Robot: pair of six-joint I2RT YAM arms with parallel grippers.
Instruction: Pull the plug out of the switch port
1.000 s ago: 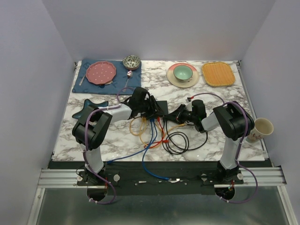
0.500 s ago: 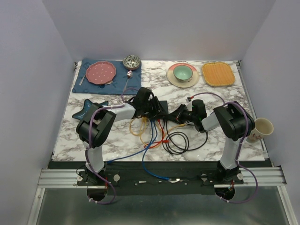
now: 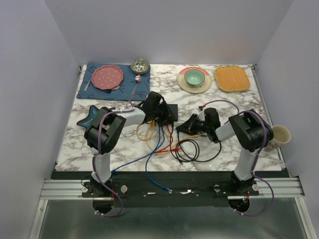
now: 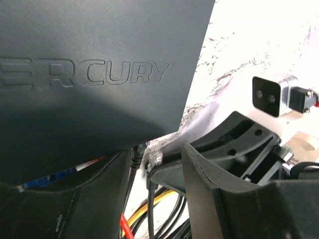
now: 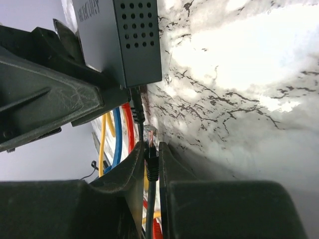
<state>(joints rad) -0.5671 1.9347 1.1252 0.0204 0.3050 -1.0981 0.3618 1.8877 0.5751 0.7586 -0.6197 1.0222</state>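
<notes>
**Plug out, just clear of the switch**

My right pincer (image 5: 151, 152) is clenched on the black lead's plug (image 5: 150, 137). The plug's clear tip points up the right-wrist frame at the switch (image 5: 119, 45), just apart from its port edge. Its long axis runs in line with that pincer. The switch lies upper left on the marble worktop (image 5: 239, 99). My left pincer (image 4: 152, 159) sits against the switch, jaws apart; I can't tell if it grips. I count one switch, one held plug and one other black lead (image 5: 135, 107) seated in that edge.
</notes>
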